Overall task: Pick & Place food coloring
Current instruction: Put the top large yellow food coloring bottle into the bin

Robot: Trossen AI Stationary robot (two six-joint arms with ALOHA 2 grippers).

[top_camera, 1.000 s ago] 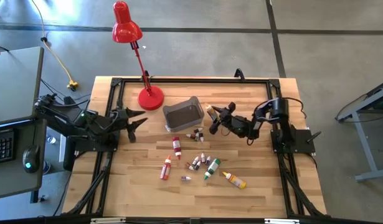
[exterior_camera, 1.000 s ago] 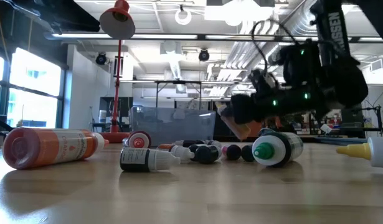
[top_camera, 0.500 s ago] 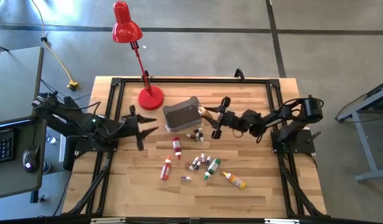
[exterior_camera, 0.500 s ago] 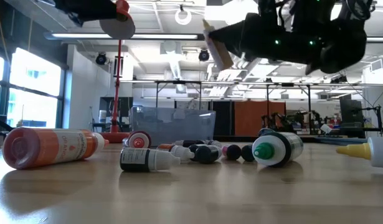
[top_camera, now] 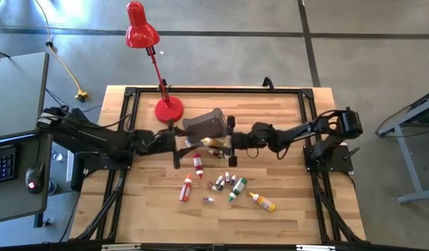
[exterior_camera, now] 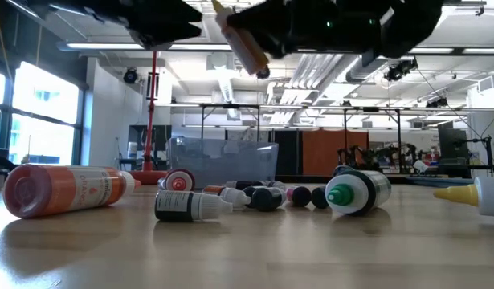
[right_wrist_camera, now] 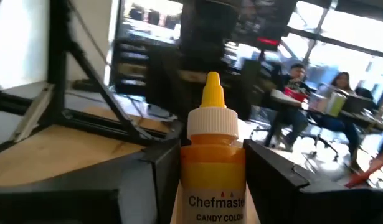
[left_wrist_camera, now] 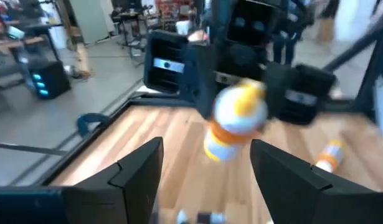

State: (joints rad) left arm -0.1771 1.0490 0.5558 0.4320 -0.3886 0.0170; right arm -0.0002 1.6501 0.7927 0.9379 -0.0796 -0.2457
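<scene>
- One yellow food coloring bottle sits clamped between the fingers of the right gripper, cap pointing forward, held up off the counter. The hold looks to be low on the body, so a slight slackening could let it tip or slide out.
- Directly ahead of it, cap-side, the left gripper faces it with its fingers spread apart and nothing between them; in the left wrist view the bottle shows just beyond that gap. If a hand-over is meant, the risk I judge greatest is timing: the right letting go before the left has closed would drop the bottle.
- A misaligned approach could also knock the pointed cap against a left finger and twist the bottle in its grip.
- Just behind both grippers stands the grey plastic bin; a swing toward it might clip its wall and shove it.
- Below and nearer the counter's front lie the remaining bottles: a red bottle, a green-capped bottle, another yellow bottle. A falling bottle could scatter these or roll away.
- Farthest off, the red desk lamp stands beyond the bin, out of the likely path.
</scene>
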